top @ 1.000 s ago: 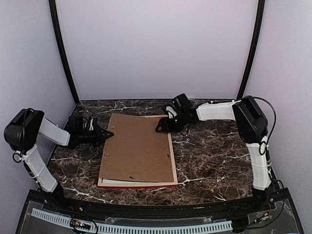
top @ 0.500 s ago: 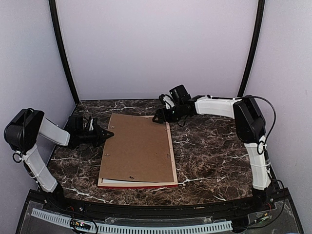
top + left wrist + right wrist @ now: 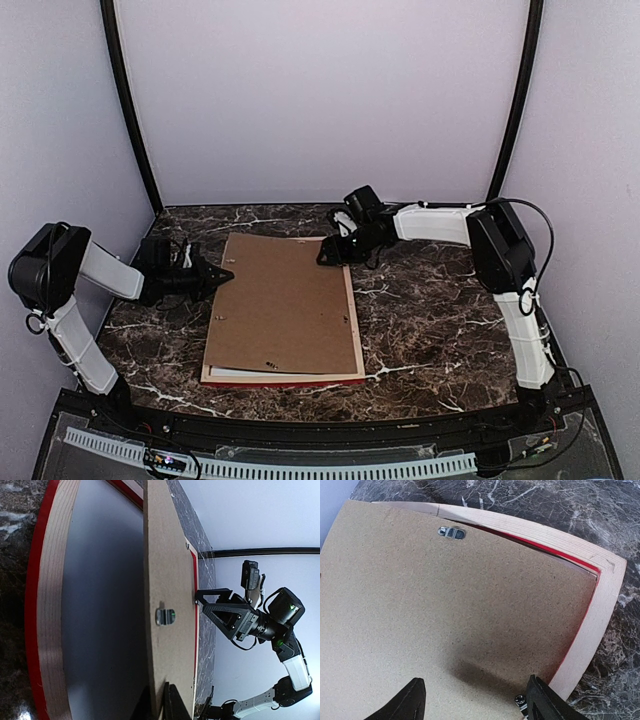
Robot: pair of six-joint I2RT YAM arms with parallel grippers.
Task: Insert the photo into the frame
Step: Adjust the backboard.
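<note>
**A:** So, what is the left pincer [image 3: 159,706] doing?

**B:** It is pinched narrow on the edge of the backing board [image 3: 167,555], one finger on each face. That side is tipped up off the frame [image 3: 50,630]. Just past the grip, an opaque white sheet shows between the board and the wood-toned rail. I'd say the gap is held open so the board can be lifted or reseated.

**A:** And the right pincer [image 3: 476,692]?

**B:** It is spread wide with nothing in it, poised over the board's opposite corner. A metal hanger [image 3: 452,532] sits ahead of it. It is probably there to steady that end against the frame, which lies face down on the marble tabletop [image 3: 430,320].

**A:** Where's the photo?

**B:** Its plain white back most likely shows in the frame, beside the lifted board. The board covers the rest.
</note>
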